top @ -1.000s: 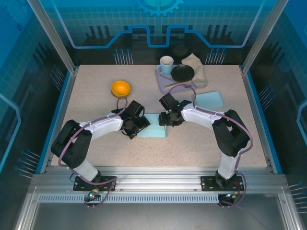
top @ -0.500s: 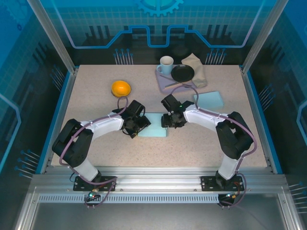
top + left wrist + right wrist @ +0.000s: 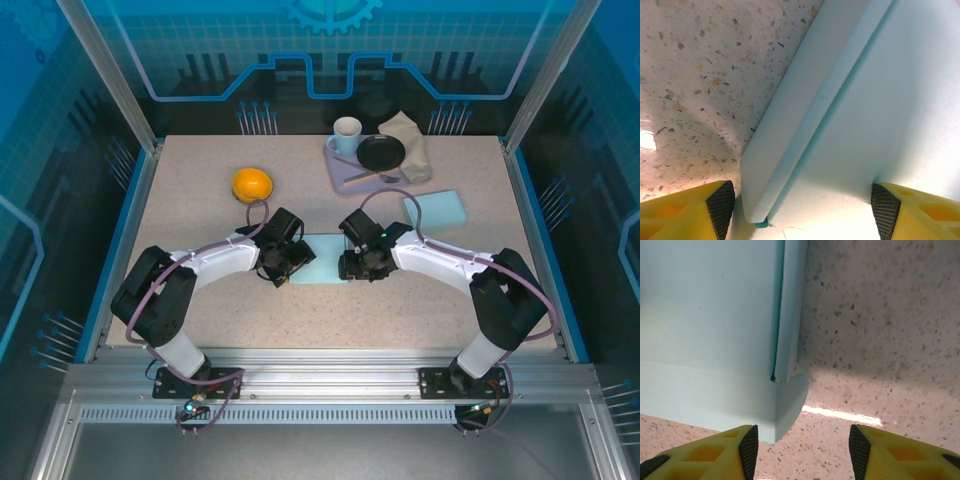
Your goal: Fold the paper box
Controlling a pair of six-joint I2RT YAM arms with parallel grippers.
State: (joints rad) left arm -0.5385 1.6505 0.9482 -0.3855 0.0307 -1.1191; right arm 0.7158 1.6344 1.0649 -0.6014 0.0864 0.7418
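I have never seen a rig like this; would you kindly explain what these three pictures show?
Two robot arms are bolted at the near edge of a speckled table. One picture looks down from above; the other two come from a small camera on each wrist, so the yellow fingers at the bottom are that arm's own. The left gripper and right gripper both stand open at opposite edges of a flat pale-blue paper box, holding nothing. Farther back lie an orange bowl, a light-blue mug, a black dish on a purple mat, a cloth and a second pale-blue sheet.
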